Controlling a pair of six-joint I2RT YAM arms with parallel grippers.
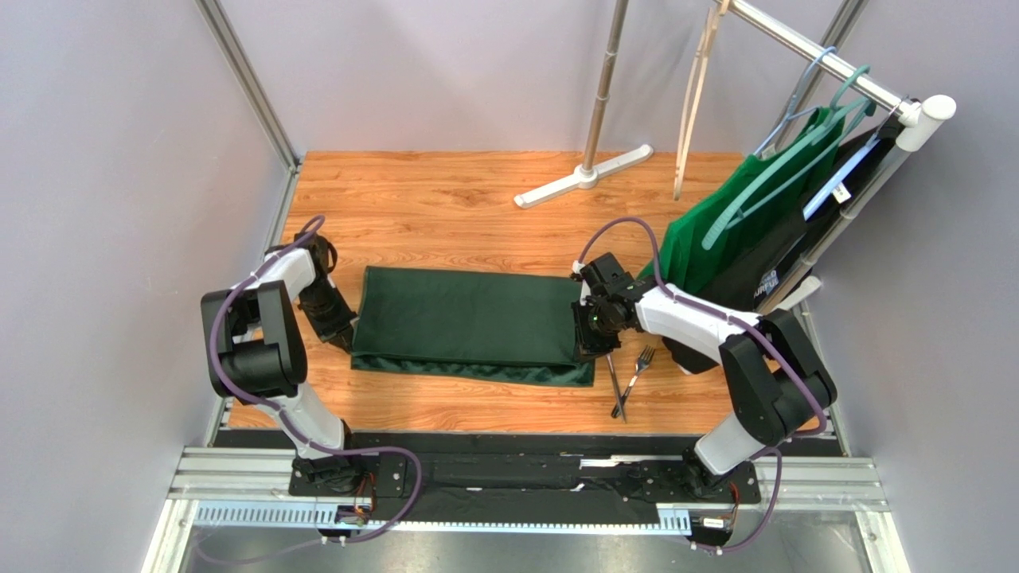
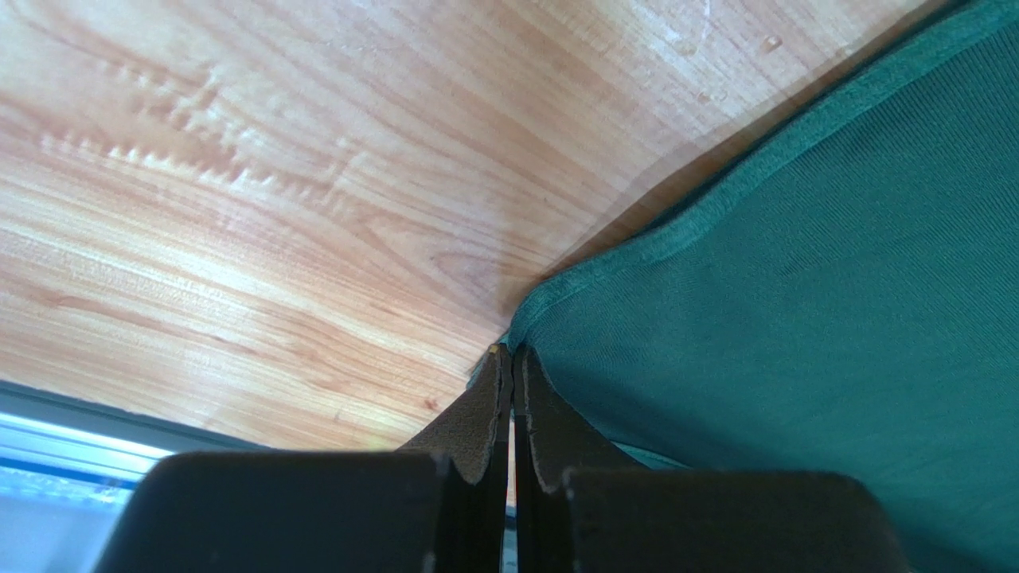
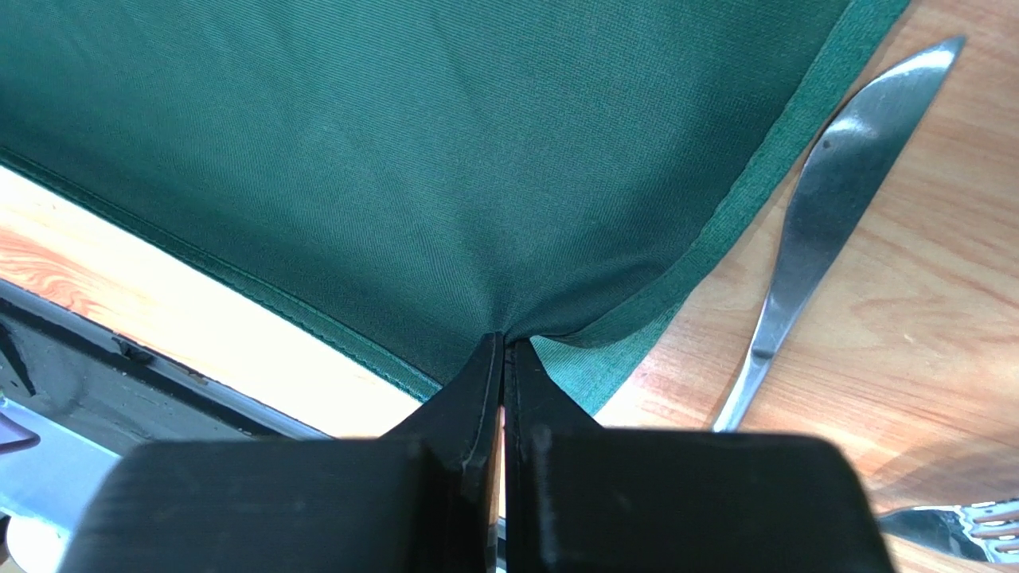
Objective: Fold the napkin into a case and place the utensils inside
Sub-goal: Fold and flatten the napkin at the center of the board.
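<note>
The dark green napkin [image 1: 467, 320] lies folded over as a wide band on the wooden table [image 1: 455, 209], with a lower layer showing along its near edge. My left gripper [image 1: 343, 336] is shut on the napkin's left corner [image 2: 562, 313]; the cloth runs right into its tips [image 2: 512, 353]. At the right end, my right gripper [image 1: 590, 346] is shut on a corner too, and the napkin [image 3: 455, 179] puckers at its tips [image 3: 502, 339]. Both utensils lie just right of the cloth: a knife [image 1: 615, 384] [image 3: 813, 203] and a fork [image 1: 639, 369] [image 3: 963, 525].
A brighter green garment [image 1: 718, 239] on a teal hanger [image 1: 825, 102] and a dark one hang from a rack at the back right. The rack's white foot [image 1: 584, 177] rests on the far table. Grey walls close both sides; a metal rail [image 1: 526, 478] runs along the near edge.
</note>
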